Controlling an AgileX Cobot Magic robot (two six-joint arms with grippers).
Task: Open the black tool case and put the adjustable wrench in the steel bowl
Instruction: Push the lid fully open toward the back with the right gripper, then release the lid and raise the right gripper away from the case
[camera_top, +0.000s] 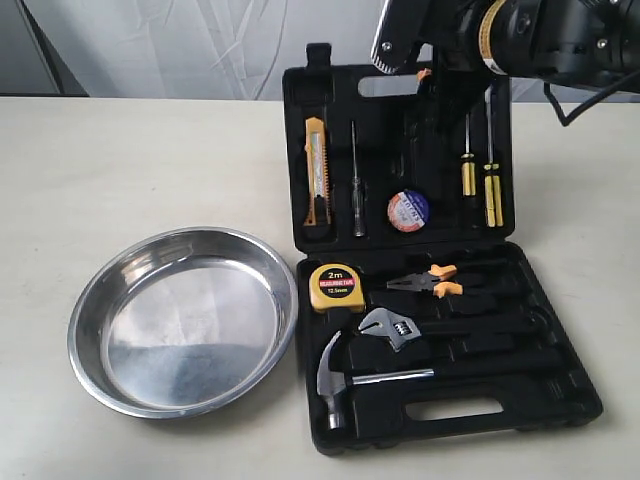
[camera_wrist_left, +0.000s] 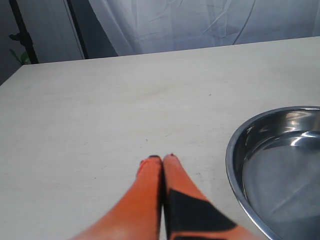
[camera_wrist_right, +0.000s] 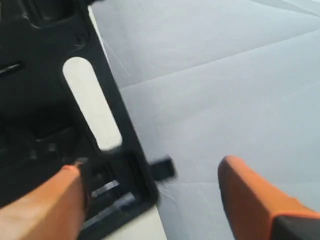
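Observation:
The black tool case (camera_top: 575, 395) lies open on the table, its lid (camera_top: 335, 95) raised at the back. In the lower half lies the adjustable wrench (camera_top: 395, 328), silver head to the left and black handle to the right. The empty steel bowl (camera_top: 90, 310) sits left of the case. My right gripper (camera_top: 430, 75) is at the lid's top edge. In the right wrist view it (camera_wrist_right: 150, 165) is open, and the lid's rim (camera_wrist_right: 125, 150) stands between the spread fingers. My left gripper (camera_wrist_left: 162, 157) is shut and empty over bare table beside the bowl's rim (camera_wrist_left: 235, 150).
A claw hammer (camera_top: 335, 385), orange-handled pliers (camera_top: 430, 282) and a yellow tape measure (camera_top: 336, 286) lie around the wrench. The lid holds a utility knife (camera_top: 317, 170), screwdrivers (camera_top: 490, 190) and a tape roll (camera_top: 408, 208). A white cloth hangs behind the table.

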